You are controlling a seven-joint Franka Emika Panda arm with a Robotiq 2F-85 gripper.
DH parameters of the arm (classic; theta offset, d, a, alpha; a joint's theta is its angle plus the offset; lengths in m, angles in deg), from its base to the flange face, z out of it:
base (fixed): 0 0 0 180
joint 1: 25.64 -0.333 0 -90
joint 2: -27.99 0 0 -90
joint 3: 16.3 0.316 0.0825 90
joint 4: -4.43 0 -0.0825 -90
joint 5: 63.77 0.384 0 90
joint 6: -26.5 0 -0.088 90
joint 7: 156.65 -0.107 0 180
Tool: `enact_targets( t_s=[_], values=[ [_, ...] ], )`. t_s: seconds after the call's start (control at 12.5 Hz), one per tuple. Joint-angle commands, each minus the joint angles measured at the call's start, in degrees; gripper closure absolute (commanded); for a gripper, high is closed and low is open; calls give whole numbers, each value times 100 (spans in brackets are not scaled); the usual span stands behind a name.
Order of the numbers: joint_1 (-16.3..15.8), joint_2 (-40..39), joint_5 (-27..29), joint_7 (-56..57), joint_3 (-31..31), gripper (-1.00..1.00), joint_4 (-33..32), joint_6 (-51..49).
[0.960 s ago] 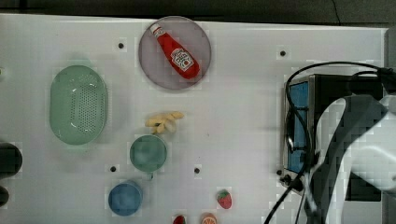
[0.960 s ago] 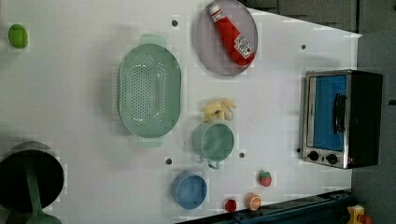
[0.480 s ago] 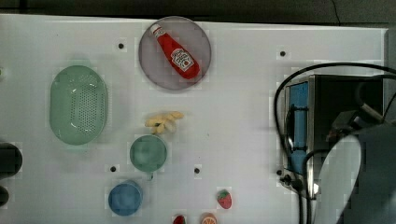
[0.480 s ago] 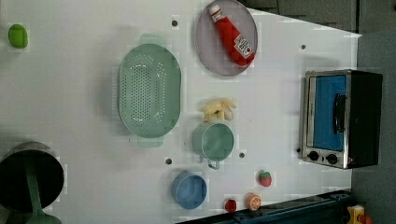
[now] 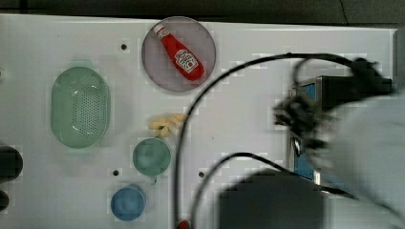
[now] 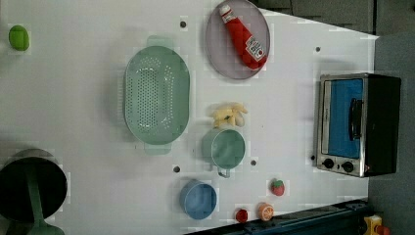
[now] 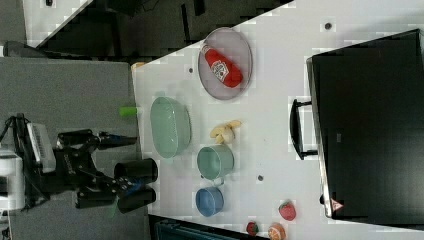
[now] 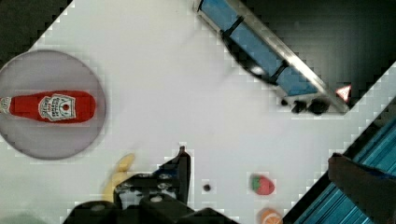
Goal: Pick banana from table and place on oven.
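The pale-yellow banana [image 6: 228, 114] lies on the white table [image 6: 293, 98], between the green cup and the grey plate; it also shows as the banana [image 5: 167, 124] and the banana [image 7: 225, 131]. The oven [image 6: 357, 125] stands at the left view's right, blue glass door shut, black top bare [image 7: 370, 125]. My arm [image 5: 363, 143] is a blurred mass over the oven side in the top view, far from the banana. My gripper [image 7: 117, 167] hangs open and holds nothing, high above the oven side of the table. One black finger [image 8: 183, 165] shows next to the banana [image 8: 119, 175].
A green colander [image 6: 156, 100], a green cup [image 6: 224, 149] and a blue cup [image 6: 198, 198] stand near the banana. A ketchup bottle [image 6: 243, 36] lies on a grey plate [image 6: 220, 58]. A toy strawberry [image 6: 277, 187] and a black pot [image 6: 29, 183] sit by the edges. Black cables [image 5: 181, 143] hang over the table.
In the top view my arm has swung in from the right and now covers much more of the view, its cables sweeping over the table. Nothing on the table has moved.
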Motion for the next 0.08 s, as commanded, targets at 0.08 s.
enact_targets(
  t_s=[0.08],
  values=[
    [-63,-213,117,-1719,496,-100,32,-13]
  ],
)
